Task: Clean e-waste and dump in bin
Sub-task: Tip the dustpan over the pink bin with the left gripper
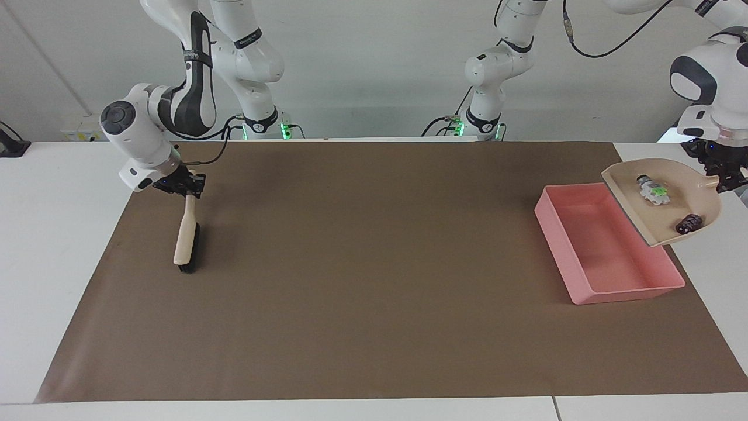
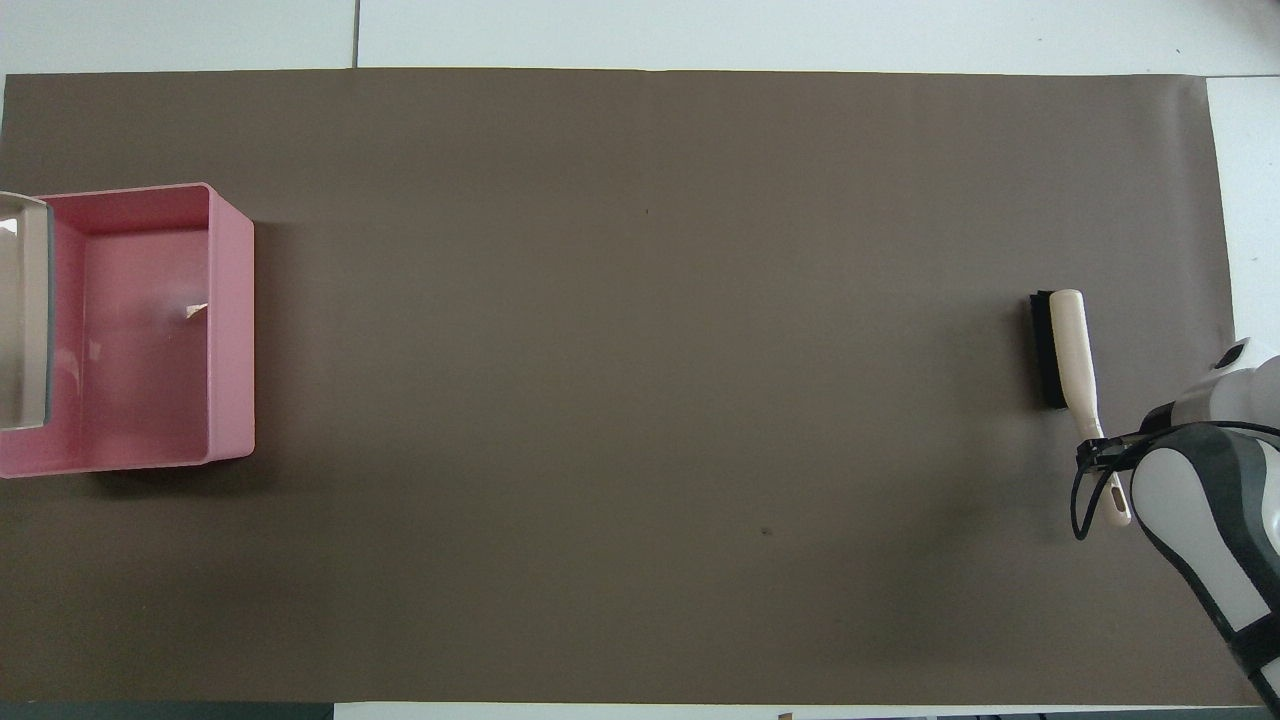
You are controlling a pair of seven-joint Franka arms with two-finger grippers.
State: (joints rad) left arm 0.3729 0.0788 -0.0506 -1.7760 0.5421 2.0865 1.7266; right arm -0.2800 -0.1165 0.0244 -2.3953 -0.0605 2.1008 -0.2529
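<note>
While legible, nothing bears writing.

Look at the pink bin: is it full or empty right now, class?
Empty. The pink bin shows only bare floor in both views; both e-waste bits lie in the raised dustpan, held by the left gripper.

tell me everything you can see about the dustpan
The dustpan is beige, looks like smooth plastic, with a flat lip, raised curved walls and a short handle. The left claw holds it by the handle, raised and tilted, lip hanging over the pink bin's edge at the left arm's end. Two e-waste bits lie in it: a whitish-grey one with green and a small dark block.
</note>
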